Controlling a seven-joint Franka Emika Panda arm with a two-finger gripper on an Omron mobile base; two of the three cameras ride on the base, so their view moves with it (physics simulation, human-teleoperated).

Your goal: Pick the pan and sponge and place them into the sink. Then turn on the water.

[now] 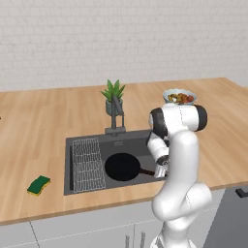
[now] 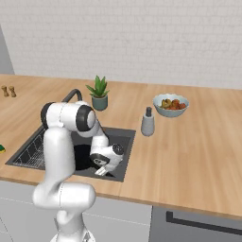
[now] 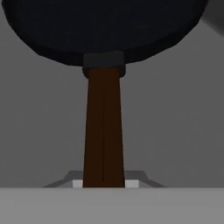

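Hand view is showing the brown handle (image 3: 104,131) of the pan (image 3: 105,28) running straight up from the bottom edge, between two pale finger tips (image 3: 131,183) that are sitting tight on each side of it, so the gripper (image 3: 104,183) is gripping the handle. From the left base view, the gripper (image 1: 161,169) is reaching down into the sink (image 1: 72,143), and the pan (image 1: 122,166) is lying low in the basin, just beside the wire rack (image 1: 87,163). Whether it is touching the bottom, I cannot tell. The sponge (image 1: 38,185) is lying on the wooden counter (image 1: 34,126), left of the sink. Behind the sink, the faucet (image 1: 116,114) and a small plant (image 1: 113,94) are standing, and a bowl of food (image 1: 179,97) is sitting further right. From the right base view, a grey bottle (image 2: 148,122) is standing near the bowl.
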